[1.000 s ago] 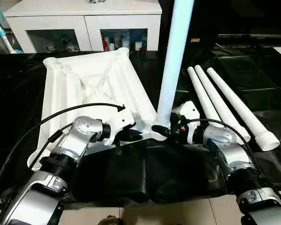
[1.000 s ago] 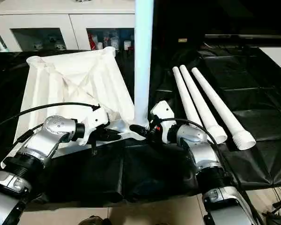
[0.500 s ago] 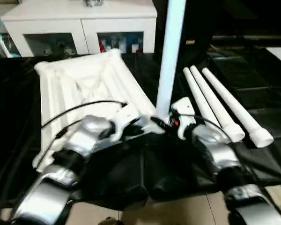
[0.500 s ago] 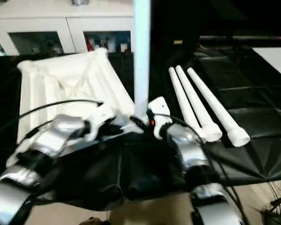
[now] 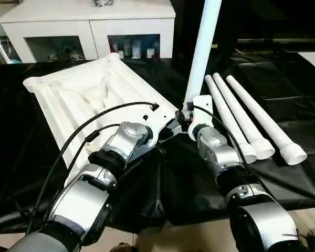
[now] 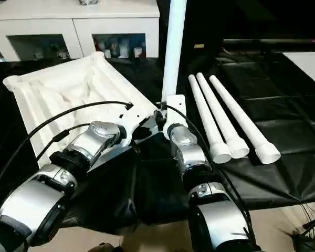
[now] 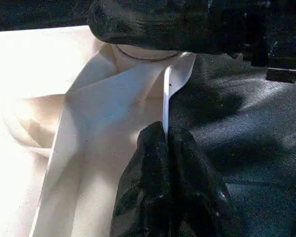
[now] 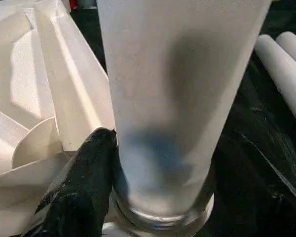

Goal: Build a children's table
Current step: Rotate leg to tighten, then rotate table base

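1. The white table top (image 5: pixel 89 100) lies upside down on the black-covered work table (image 5: pixel 283 105), its ribbed underside up. Compared with a second ago it sits turned, its far corner swung toward the table's left side and its near right corner socket further from the table's near edge.
2. One white leg (image 5: pixel 202 50) stands in that near right corner socket. Earlier it rose almost straight; now it leans a little to the right at its top.
3. The left gripper (image 5: pixel 165 134) has its black fingers (image 7: pixel 163 168) pinched narrow on the thin raised rim of the table top, just beside the socket. It held the same rim a second ago.
4. The right gripper (image 5: pixel 186 118) holds the standing leg at its base; one black finger (image 8: pixel 84 182) presses against the tube just above the socket. Its jaws stand as wide as the tube.
5. Both silver forearms now reach further forward and lie closer together than before.
6. Three loose legs (image 5: pixel 252 123) lie side by side on the black cover, right of the standing leg, wide ends toward the table's near edge. They have not moved.
7. A white glass-door cabinet (image 5: pixel 89 31) stands behind the work table's far edge.
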You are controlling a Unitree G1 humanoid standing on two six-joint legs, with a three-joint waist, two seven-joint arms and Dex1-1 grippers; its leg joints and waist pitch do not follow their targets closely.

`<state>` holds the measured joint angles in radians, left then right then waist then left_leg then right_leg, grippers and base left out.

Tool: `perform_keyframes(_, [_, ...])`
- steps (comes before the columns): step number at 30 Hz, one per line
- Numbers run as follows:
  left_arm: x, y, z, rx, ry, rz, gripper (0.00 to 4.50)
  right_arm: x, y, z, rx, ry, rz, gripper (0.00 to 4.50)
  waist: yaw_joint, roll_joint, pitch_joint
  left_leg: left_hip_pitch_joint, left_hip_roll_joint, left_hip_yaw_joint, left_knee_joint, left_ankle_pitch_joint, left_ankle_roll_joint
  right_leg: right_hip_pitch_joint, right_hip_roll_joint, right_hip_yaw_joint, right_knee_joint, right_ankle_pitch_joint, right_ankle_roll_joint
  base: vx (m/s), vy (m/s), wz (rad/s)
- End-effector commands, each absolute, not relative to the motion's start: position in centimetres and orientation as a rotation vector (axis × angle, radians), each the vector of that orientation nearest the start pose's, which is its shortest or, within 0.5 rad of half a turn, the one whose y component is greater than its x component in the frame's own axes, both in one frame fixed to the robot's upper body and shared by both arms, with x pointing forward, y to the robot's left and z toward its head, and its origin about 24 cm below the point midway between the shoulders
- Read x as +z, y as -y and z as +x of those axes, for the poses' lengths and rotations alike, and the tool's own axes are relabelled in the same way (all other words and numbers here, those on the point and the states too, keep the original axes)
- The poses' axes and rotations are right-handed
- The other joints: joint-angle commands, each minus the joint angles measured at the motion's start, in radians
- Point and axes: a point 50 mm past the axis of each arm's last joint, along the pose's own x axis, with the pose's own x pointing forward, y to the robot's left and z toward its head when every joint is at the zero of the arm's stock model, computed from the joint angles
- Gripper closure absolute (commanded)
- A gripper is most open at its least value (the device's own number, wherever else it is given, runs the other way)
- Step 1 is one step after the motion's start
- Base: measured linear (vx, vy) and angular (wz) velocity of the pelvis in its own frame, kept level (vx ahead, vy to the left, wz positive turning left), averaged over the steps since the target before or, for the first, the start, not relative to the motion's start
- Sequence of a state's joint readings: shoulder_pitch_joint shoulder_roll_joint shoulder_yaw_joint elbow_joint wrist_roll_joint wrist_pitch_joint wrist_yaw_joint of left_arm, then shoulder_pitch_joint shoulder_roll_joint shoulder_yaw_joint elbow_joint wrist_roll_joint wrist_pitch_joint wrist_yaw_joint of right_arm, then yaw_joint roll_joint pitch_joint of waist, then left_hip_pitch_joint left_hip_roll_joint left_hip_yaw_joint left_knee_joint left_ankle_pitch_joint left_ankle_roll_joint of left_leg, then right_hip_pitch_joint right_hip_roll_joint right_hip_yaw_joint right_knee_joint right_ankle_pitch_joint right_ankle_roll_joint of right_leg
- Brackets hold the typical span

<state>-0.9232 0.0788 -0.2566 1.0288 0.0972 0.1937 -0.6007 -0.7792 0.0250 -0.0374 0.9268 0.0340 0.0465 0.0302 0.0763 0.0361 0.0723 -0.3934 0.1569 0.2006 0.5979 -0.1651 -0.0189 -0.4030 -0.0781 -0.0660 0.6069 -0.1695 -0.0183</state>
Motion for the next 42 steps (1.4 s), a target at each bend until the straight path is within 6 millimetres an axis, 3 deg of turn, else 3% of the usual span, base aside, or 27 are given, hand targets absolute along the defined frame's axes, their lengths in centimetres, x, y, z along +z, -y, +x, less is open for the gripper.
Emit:
perform_keyframes(1, [8.3, -6.2, 38.2, -0.764, -0.357, 0.435, 4.50, 4.7, 5.1, 36.1, 0.367, -0.261, -0.006, 1.22, 0.003, 0.005, -0.094, 0.022, 0.066, -0.038, -0.062, -0.184, 0.070, 0.054, -0.088, 0.047, -0.061, -0.027, -0.271, 0.000, 0.000, 0.00])
perform_keyframes(2, [8.2, -6.2, 38.2, -0.767, -0.358, 0.436, 4.50, 4.7, 5.4, 36.2, 0.352, -0.260, -0.005, 1.13, 0.001, 0.005, -0.091, 0.021, 0.066, -0.040, -0.065, -0.204, 0.075, 0.054, -0.087, 0.046, -0.064, -0.059, -0.267, 0.000, 0.000, 0.00])
perform_keyframes(6, [8.1, -6.1, 38.1, -0.784, -0.350, 0.437, 4.50, 4.9, 6.6, 36.6, 0.302, -0.247, -0.012, 0.75, -0.009, 0.004, -0.086, 0.026, 0.070, -0.043, -0.072, -0.263, 0.045, 0.053, -0.087, 0.046, -0.077, -0.179, -0.251, 0.000, 0.000, 0.00])
perform_keyframes(10, [8.0, -5.8, 38.0, -0.814, -0.331, 0.424, 4.50, 6.2, 8.7, 36.7, 0.308, -0.165, -0.058, 0.46, -0.005, -0.001, -0.088, 0.027, 0.072, -0.041, -0.071, -0.237, 0.049, 0.054, -0.084, 0.047, -0.070, -0.117, -0.254, 0.000, 0.000, 0.00])
perform_keyframes(12, [8.3, -5.6, 37.9, -0.830, -0.292, 0.432, 4.50, 6.8, 9.3, 36.3, 0.343, -0.136, -0.080, 0.46, 0.007, -0.002, -0.096, 0.023, 0.071, -0.039, -0.063, -0.159, 0.092, 0.057, -0.085, 0.047, -0.058, -0.013, -0.259, 0.000, 0.000, 0.00])
perform_keyframes(15, [9.2, -5.3, 38.3, -0.796, -0.207, 0.415, 4.50, 7.7, 10.7, 35.5, 0.376, -0.102, -0.129, 0.46, 0.017, -0.004, -0.099, 0.019, 0.073, -0.039, -0.056, -0.101, 0.138, 0.054, -0.086, 0.045, -0.048, 0.056, -0.265, 0.000, 0.000, 0.00])
perform_keyframes(17, [10.5, -5.4, 38.8, -0.738, -0.145, 0.335, 4.50, 8.3, 12.3, 34.7, 0.349, -0.085, -0.143, 0.46, 0.021, -0.006, -0.097, 0.018, 0.073, -0.039, -0.055, -0.113, 0.143, 0.055, -0.086, 0.045, -0.052, 0.037, -0.257, 0.000, 0.000, 0.00])
perform_keyframes(19, [10.7, -5.4, 38.8, -0.737, -0.141, 0.311, 4.50, 8.4, 12.5, 34.6, 0.347, -0.082, -0.150, 0.46, 0.025, -0.006, -0.099, 0.016, 0.071, -0.039, -0.053, -0.106, 0.143, 0.053, -0.087, 0.044, -0.052, 0.027, -0.256, 0.000, 0.000, 0.00])
perform_keyframes(20, [10.8, -5.5, 38.9, -0.736, -0.135, 0.298, 4.06, 8.5, 12.7, 34.4, 0.345, -0.080, -0.153, 0.38, 0.024, -0.006, -0.097, 0.010, 0.068, -0.040, -0.053, -0.107, 0.141, 0.054, -0.088, 0.043, -0.053, 0.015, -0.259, 0.000, 0.000, 0.00])
perform_keyframes(24, [11.8, -5.9, 39.0, -0.744, -0.087, 0.241, 3.80, 8.9, 13.2, 33.5, 0.368, -0.090, -0.150, 0.38, 0.024, -0.005, -0.092, 0.015, 0.070, -0.040, -0.057, -0.169, 0.116, 0.051, -0.087, 0.042, -0.066, -0.089, -0.252, 0.000, 0.000, 0.00])
perform_keyframes(25, [12.0, -6.0, 39.1, -0.744, -0.077, 0.238, 3.71, 9.0, 13.3, 33.3, 0.375, -0.095, -0.150, 0.38, 0.025, 0.003, -0.091, 0.016, 0.071, -0.042, -0.058, -0.175, 0.112, 0.051, -0.085, 0.042, -0.066, -0.098, -0.250, 0.000, 0.000, 0.00])
perform_keyframes(28, [13.0, -7.2, 39.2, -0.715, -0.023, 0.236, 3.40, 8.7, 13.4, 32.7, 0.393, -0.128, -0.152, 0.38, 0.023, 0.002, -0.085, 0.018, 0.075, -0.043, -0.066, -0.215, 0.088, 0.049, -0.083, 0.043, -0.071, -0.149, -0.237, 0.000, 0.000, 0.00])
perform_keyframes(30, [14.2, -9.4, 38.9, -0.666, 0.033, 0.221, 3.20, 8.2, 13.1, 32.2, 0.417, -0.161, -0.136, 0.38, 0.019, -0.009, -0.083, 0.019, 0.075, -0.042, -0.069, -0.240, 0.067, 0.049, -0.085, 0.045, -0.074, -0.196, -0.228, 0.000, 0.000, 0.00])
perform_keyframes(36, [13.1, -13.2, 37.5, -0.658, -0.039, 0.300, 2.81, 7.4, 12.2, 32.0, 0.443, -0.201, -0.123, 0.38, 0.014, 0.005, -0.083, 0.024, 0.075, -0.042, -0.073, -0.261, 0.020, 0.035, -0.079, 0.048, -0.072, -0.241, -0.197, 0.000, 0.000, 0.00])
perform_keyframes(42, [13.4, -20.0, 35.4, -0.422, -0.146, 0.361, 2.40, 7.1, 11.7, 32.3, 0.452, -0.231, -0.132, 0.38, 0.010, 0.009, -0.082, 0.029, 0.076, -0.043, -0.078, -0.286, -0.019, 0.029, -0.077, 0.051, -0.065, -0.224, -0.188, 0.000, 0.000, 0.00])
